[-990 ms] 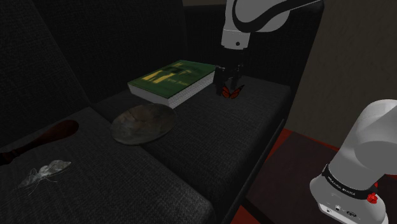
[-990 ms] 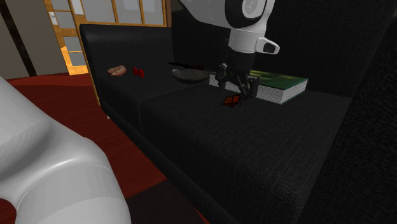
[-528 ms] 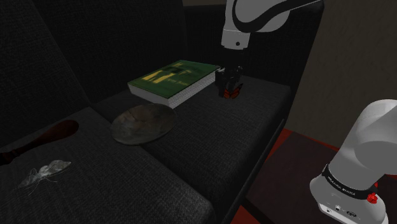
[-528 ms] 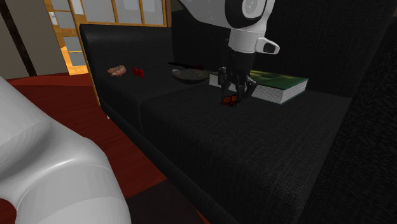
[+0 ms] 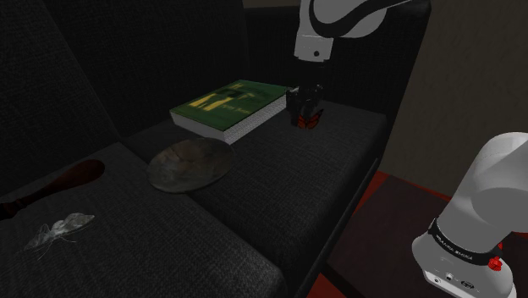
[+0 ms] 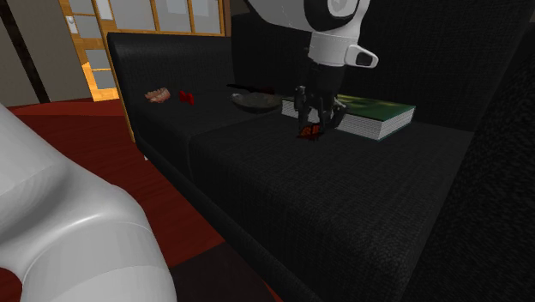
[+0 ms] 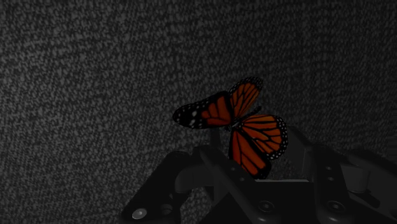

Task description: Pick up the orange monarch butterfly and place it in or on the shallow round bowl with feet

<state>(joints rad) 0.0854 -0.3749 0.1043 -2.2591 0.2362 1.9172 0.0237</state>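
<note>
The orange and black monarch butterfly (image 7: 236, 125) is clasped between the black fingers of my gripper (image 7: 252, 168), its wings sticking out past the fingertips. In the shoulder view the gripper (image 5: 306, 119) hangs straight down over the dark sofa seat, just right of the green book, with the butterfly (image 5: 309, 124) at its tip, at or just above the cushion. The shallow round bowl (image 5: 189, 164), mottled grey-brown, rests on the seat to the lower left of the book. From the second exterior view, the gripper (image 6: 310, 129) and butterfly (image 6: 308, 133) are to the right of the bowl (image 6: 255, 100).
A green book (image 5: 228, 106) lies on the seat beside the gripper. A pale moth (image 5: 57, 230) and a dark red, elongated object (image 5: 72, 176) lie further along the sofa. Small red (image 6: 186, 98) and pinkish (image 6: 158, 94) items sit at the sofa's far end. The sofa back rises behind.
The fingers stood apart over the butterfly a second ago and have since shut on it. The hand has risen very slightly since then.
</note>
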